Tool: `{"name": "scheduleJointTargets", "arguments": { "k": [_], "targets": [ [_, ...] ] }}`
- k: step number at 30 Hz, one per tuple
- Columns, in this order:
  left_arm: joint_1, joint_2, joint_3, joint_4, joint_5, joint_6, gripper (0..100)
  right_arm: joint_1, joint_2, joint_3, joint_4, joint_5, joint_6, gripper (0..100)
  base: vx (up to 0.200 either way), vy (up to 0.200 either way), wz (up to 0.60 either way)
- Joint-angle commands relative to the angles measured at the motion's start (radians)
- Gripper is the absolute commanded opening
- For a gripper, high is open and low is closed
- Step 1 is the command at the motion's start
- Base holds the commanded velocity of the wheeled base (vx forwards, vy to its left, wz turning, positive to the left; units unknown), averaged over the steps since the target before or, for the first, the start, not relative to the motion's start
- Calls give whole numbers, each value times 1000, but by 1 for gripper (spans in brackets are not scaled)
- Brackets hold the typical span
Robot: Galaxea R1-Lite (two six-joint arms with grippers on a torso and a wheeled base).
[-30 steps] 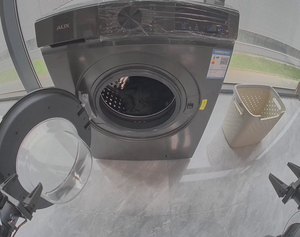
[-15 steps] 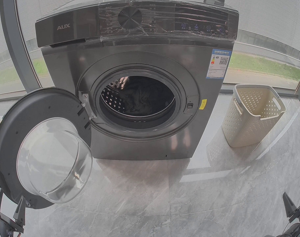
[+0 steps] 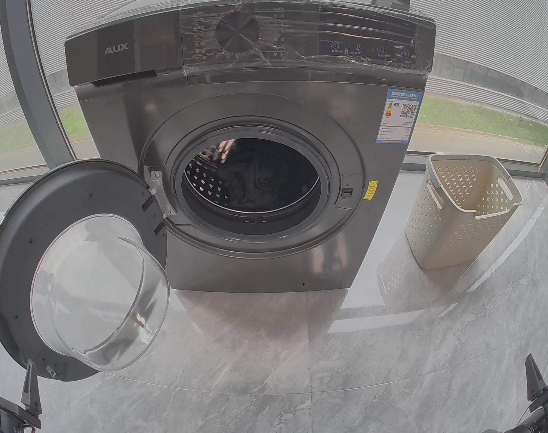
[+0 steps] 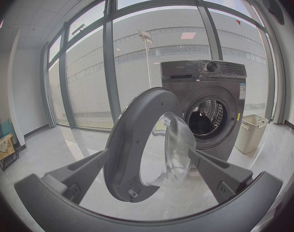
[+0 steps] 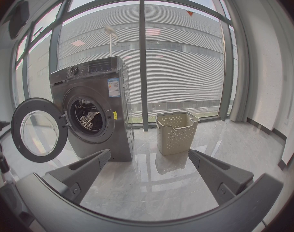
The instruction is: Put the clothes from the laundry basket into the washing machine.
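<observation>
Head view, left to right: the left gripper [image 3: 9, 371], fingers apart, hangs low by the open door [image 3: 21, 230]. Dark clothes [image 3: 262, 175] lie inside the washing machine [image 3: 250, 55]. The laundry basket [image 3: 460, 224], on the floor [image 3: 322, 356] beside it, looks empty. The right gripper [image 3: 544, 365] sits low, fingers apart. Loading seems finished; the next move is probably shutting the door.

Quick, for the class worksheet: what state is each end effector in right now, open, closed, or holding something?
Left end effector: open, holding nothing.
Right end effector: open, holding nothing.
</observation>
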Motion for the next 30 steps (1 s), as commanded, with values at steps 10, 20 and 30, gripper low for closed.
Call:
{"name": "scheduleJointTargets", "arguments": {
  "k": [10,20,30],
  "targets": [
    [-5,-29,18,72,-190,-55,100,-3,-23,18,-2,107,-50,100,0,0,0],
    [-5,-29,18,72,-190,-55,100,-3,-23,18,-2,107,-47,100,-100,0,0],
    [-5,-29,18,72,-190,-52,100,-3,-23,18,-2,107,-47,100,-20,60,0]
  ]
}}
